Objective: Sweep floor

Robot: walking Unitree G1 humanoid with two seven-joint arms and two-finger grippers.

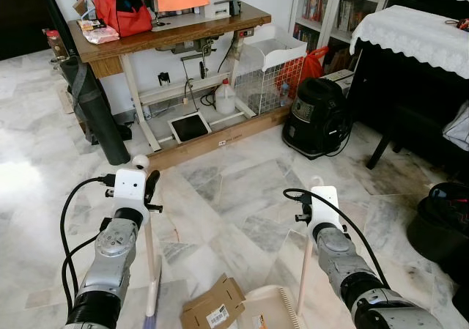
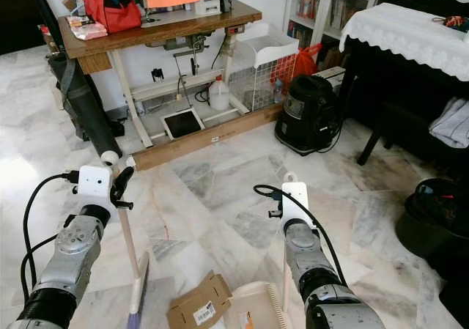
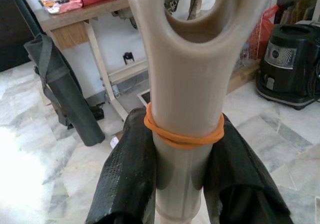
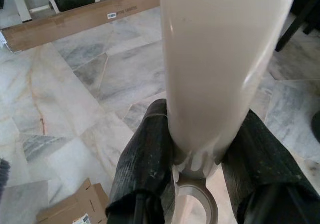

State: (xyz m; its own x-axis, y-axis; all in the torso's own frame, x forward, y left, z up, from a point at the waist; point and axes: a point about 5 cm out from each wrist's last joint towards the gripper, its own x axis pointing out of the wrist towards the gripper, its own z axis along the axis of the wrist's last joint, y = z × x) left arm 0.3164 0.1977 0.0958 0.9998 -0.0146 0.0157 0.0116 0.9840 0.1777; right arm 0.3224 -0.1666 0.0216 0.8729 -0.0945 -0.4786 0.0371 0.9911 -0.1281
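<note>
**Broom and dustpan in hand, cardboard not yet in the pan**

Left eye view: my left gripper (image 1: 150,190) has its jaws clamped on the broom handle (image 1: 149,252), which runs down to the broom head (image 1: 152,311) resting on the marble floor (image 1: 234,190). My right gripper (image 1: 314,197) grips the dustpan handle (image 1: 305,270), and the dustpan (image 1: 265,311) sits on the floor at the bottom edge. A piece of torn cardboard (image 1: 212,305) lies just beside the pan's mouth, between broom and pan. I judge the sweeping as midway at best: the scrap is gathered near the pan but not inside it. Its white sticker carries a barcode; the print is too small for me to read.

Right eye view: the same layout. A long cardboard box (image 2: 198,140) lies under the sewing tabletop (image 2: 161,23), with a small label I cannot make out. A black vacuum cleaner (image 2: 308,116) stands near the wire cage (image 2: 253,76); no brand is legible.

Left wrist view: my jaws close on either side of the beige handle, just below an orange rubber band (image 3: 184,136) and the hanging loop.

Right wrist view: my jaws squeeze the pale dustpan handle; the long box's label shows dark lettering, which I cannot decipher.
</note>
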